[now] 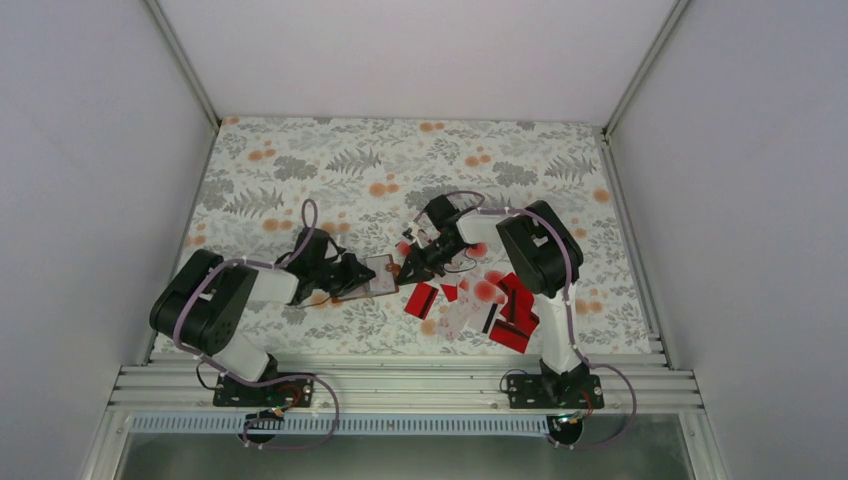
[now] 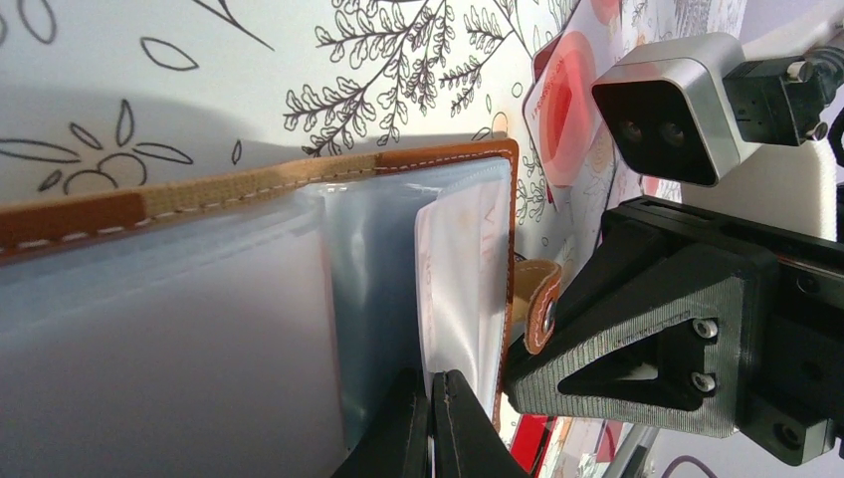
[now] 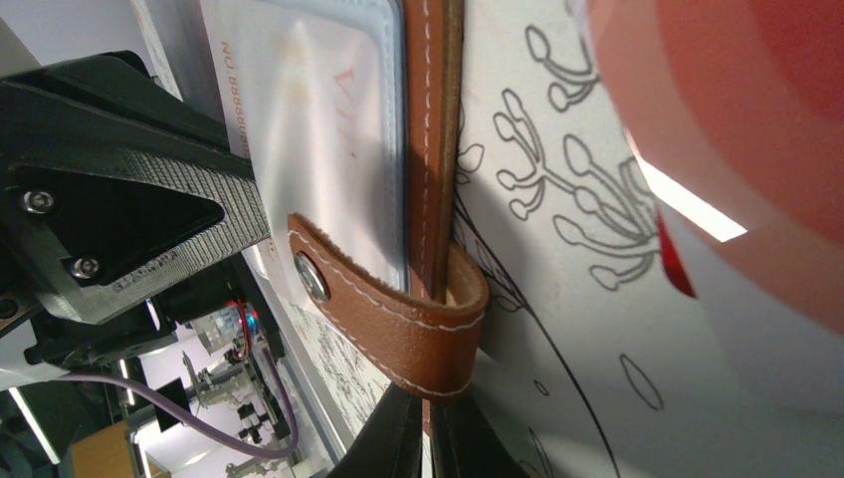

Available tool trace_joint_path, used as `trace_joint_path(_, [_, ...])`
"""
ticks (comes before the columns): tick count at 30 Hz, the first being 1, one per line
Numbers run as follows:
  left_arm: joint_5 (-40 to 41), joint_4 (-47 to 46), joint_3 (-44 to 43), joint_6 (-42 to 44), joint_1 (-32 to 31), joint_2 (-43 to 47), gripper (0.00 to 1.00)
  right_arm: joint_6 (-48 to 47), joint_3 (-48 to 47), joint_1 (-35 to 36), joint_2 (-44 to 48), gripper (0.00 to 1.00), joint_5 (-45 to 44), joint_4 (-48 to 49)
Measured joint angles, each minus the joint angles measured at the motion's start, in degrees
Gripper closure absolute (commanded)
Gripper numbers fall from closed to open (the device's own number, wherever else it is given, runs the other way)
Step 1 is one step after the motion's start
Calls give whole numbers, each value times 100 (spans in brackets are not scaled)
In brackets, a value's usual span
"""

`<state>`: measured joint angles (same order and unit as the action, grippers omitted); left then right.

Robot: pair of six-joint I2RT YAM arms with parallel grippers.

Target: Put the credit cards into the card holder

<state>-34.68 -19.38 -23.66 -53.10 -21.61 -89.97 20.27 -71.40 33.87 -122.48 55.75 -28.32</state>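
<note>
The brown card holder (image 1: 380,273) lies open between my two arms, its pale pockets facing up. My left gripper (image 1: 360,280) is shut on the edge of a white printed card, which is partly inside one clear pocket sleeve (image 2: 453,289). My right gripper (image 1: 402,271) is shut on the holder's brown leather cover edge (image 3: 430,149), just under the snap strap (image 3: 398,319). Loose credit cards (image 1: 505,305), red ones and white ones with red blotches, lie scattered to the right of the holder. One blotched card (image 3: 737,119) lies close beside the right gripper.
The table wears a floral cloth (image 1: 330,170). White walls stand on three sides, and a metal rail (image 1: 400,385) runs along the near edge. The two grippers nearly touch over the holder; the right gripper's body (image 2: 687,339) fills the right of the left wrist view.
</note>
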Motion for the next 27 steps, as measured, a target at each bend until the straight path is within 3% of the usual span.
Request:
trace_joint_path(12, [83, 136, -122, 13, -81, -63, 96, -22, -11, 0, -4, 96, 0, -20])
trace_joint_path(27, [833, 1659, -610, 446, -361, 382, 74, -20, -11, 39, -4, 96, 0, -11])
